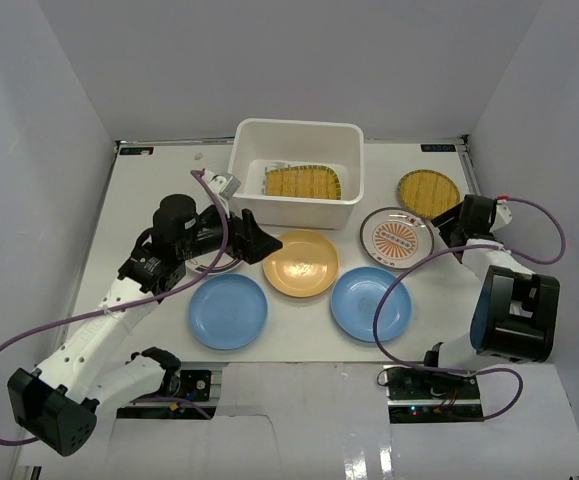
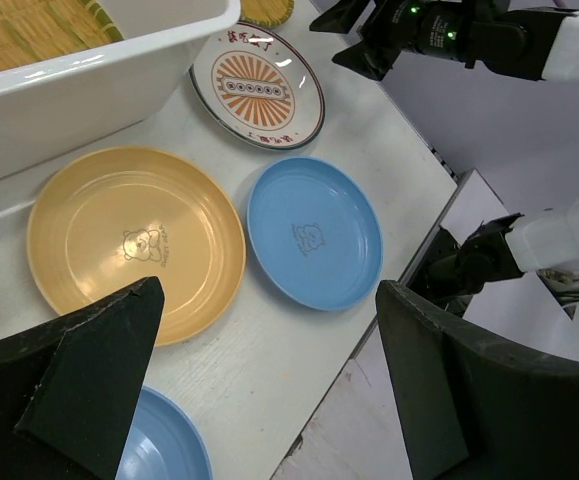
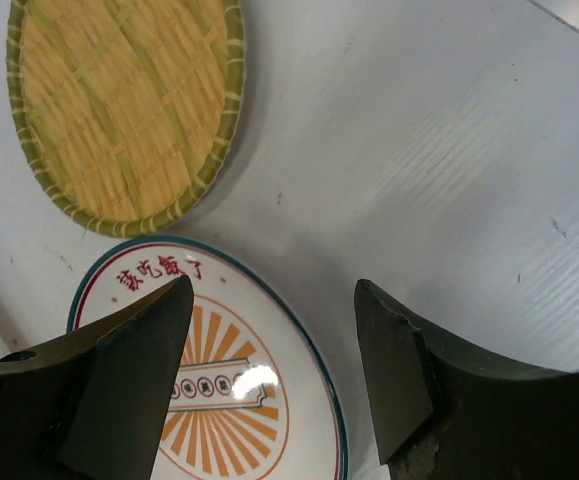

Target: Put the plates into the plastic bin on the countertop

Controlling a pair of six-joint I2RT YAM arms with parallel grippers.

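Observation:
The white plastic bin [image 1: 295,150] stands at the back of the countertop [image 1: 169,180] with one yellow patterned plate [image 1: 303,182] inside. The second yellow patterned plate [image 1: 429,192] lies to its right. The sunburst plate [image 1: 397,237], the orange-yellow plate [image 1: 300,263] and two blue plates [image 1: 228,311] [image 1: 371,303] lie in front. A white rimmed plate [image 1: 219,268] is mostly hidden under my left arm. My left gripper [image 1: 259,238] is open and empty above the orange-yellow plate's left edge [image 2: 134,240]. My right gripper [image 3: 274,330] is open, its jaws either side of the sunburst plate's right rim [image 3: 229,390].
White walls close in the back and both sides. The table's front edge [image 2: 369,300] runs just beyond the right blue plate [image 2: 314,232]. Purple cables loop off both arms near the front. The bin wall [image 2: 89,85] sits just behind the orange-yellow plate.

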